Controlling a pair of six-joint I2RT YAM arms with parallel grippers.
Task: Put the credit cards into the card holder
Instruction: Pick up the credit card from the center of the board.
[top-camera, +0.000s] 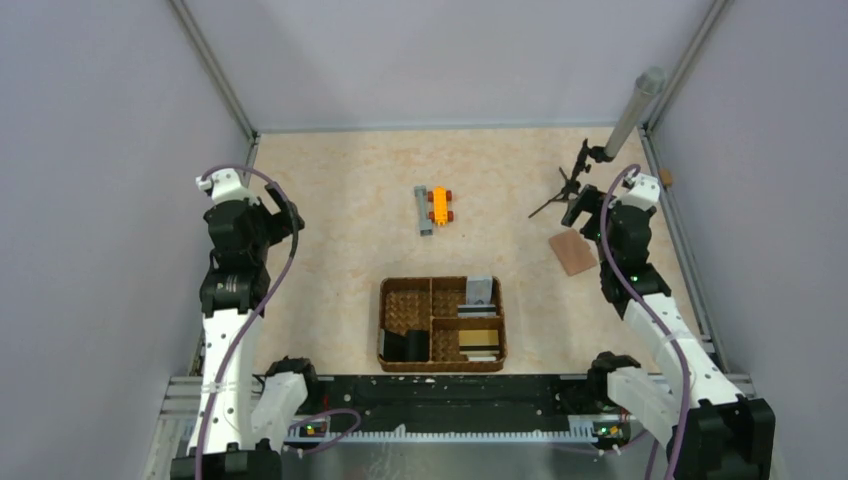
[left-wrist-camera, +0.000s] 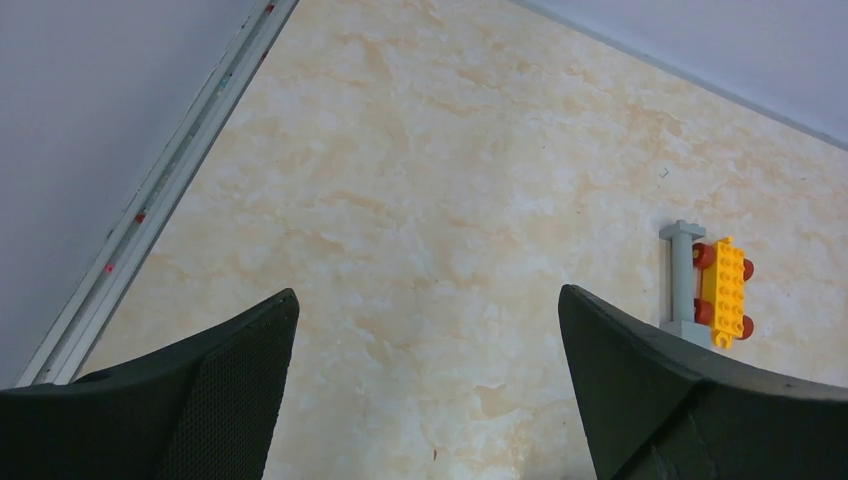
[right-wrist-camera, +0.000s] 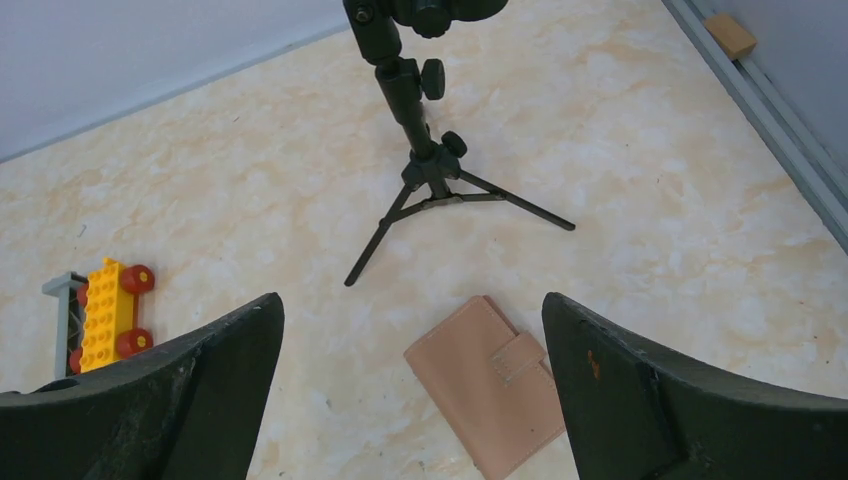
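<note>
Near the table's right edge, on the near side of the tripod's (right-wrist-camera: 420, 170) legs, the card holder (right-wrist-camera: 495, 395) lies flat and closed. It is a tan, leather-like rectangle with a small tab folded over its front. The right jaws hang above it, spread wide and empty. The left jaws, equally wide and empty, hang over bare table by the left edge.

The credit cards (top-camera: 478, 341) are well apart from the holder, in the right-hand compartments of a woven basket (top-camera: 405, 302) at the middle of the near edge. One is grey and one is gold with a dark stripe; both look thin, hard and slick.

The step in hand looks like taking the holder first. Doing it well probably means lowering straight down, closing across its narrower sides so the soft cover does not buckle, and keeping clear of the nearest tripod leg. The cards, being thin, will likely need a pinch on an edge.
</note>
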